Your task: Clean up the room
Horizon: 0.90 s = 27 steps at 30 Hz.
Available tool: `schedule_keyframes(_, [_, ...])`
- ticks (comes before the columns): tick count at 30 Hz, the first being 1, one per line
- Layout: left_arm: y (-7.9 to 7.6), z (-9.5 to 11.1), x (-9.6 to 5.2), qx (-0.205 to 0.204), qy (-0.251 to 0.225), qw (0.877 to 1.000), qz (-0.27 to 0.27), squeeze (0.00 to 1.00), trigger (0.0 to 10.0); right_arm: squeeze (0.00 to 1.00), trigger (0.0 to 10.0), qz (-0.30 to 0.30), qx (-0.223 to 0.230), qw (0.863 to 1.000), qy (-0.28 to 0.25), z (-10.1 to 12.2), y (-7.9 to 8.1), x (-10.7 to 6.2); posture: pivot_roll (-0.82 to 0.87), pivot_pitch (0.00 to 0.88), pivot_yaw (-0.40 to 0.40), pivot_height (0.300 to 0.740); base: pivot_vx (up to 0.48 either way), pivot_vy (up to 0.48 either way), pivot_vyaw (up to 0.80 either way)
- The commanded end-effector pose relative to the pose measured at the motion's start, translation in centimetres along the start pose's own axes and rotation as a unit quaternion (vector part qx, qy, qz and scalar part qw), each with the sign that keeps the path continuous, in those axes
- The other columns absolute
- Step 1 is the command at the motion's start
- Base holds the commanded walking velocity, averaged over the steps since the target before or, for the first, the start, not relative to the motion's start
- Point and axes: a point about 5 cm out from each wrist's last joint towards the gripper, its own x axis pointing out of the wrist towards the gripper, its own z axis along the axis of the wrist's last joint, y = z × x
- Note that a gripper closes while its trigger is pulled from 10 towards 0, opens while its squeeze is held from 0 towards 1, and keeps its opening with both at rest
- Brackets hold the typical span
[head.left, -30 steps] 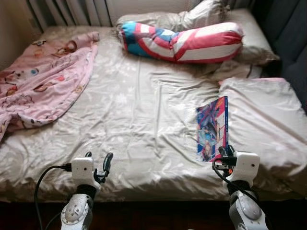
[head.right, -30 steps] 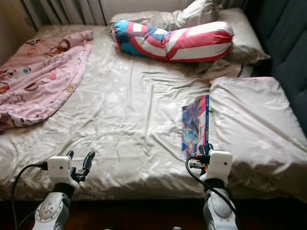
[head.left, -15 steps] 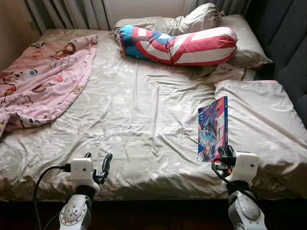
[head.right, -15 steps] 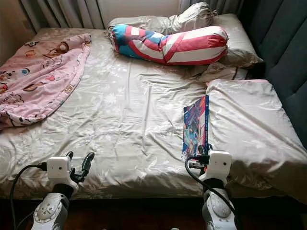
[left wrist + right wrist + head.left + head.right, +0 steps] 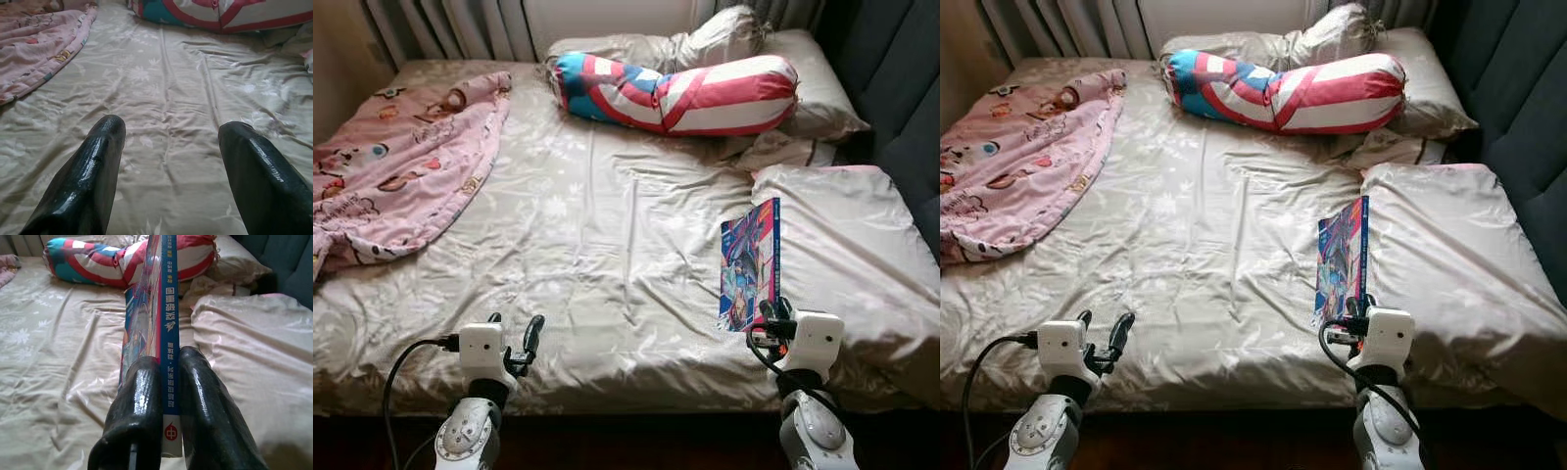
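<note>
A colourful comic book (image 5: 748, 264) with a blue spine stands on edge above the beige bed sheet (image 5: 607, 225), beside a beige pillow. My right gripper (image 5: 773, 315) is shut on the book's near end; in the right wrist view both fingers (image 5: 142, 401) press the book (image 5: 164, 333) along its spine. My left gripper (image 5: 514, 328) hovers open over the bed's near edge, left of centre, and its fingers (image 5: 93, 166) hold nothing.
A pink printed blanket (image 5: 391, 157) lies bunched on the bed's left side. A red, white and blue bolster (image 5: 675, 88) rests at the head against beige pillows (image 5: 803, 69). A large beige pillow (image 5: 847, 245) sits at right, with a dark padded wall (image 5: 901, 78) beyond.
The camera has tilted slightly, shifting the whole picture. Both arms and the book have moved slightly relative to the bed.
</note>
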Motion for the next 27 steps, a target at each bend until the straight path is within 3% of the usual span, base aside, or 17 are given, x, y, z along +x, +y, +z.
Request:
schedule_keyframes(1, [0.02,-0.37,-0.26,0.001,0.012,1.0,-0.004,0.0,10.0,0.0,10.0,-0.006,-0.001,1.0,-0.014,0.59,-0.19,0.04,-0.03,0.178,-0.02,0.74,0.27,0.0,0.0])
schedule_keyframes(8, [0.05,-0.33,-0.26,0.004,0.011,1.0,-0.003,0.0,10.0,0.0,10.0,-0.006,0.0,1.0,-0.008,0.46,-0.14,0.01,-0.03,0.184,-0.019,0.74,0.271,0.0,-0.33])
schedule_keyframes(27, [0.16,-0.3,-0.32,0.005,0.01,1.0,-0.001,0.0,10.0,0.0,10.0,-0.001,-0.001,1.0,-0.012,0.54,0.09,-0.07,-0.03,0.194,-0.018,0.74,0.221,0.0,0.0])
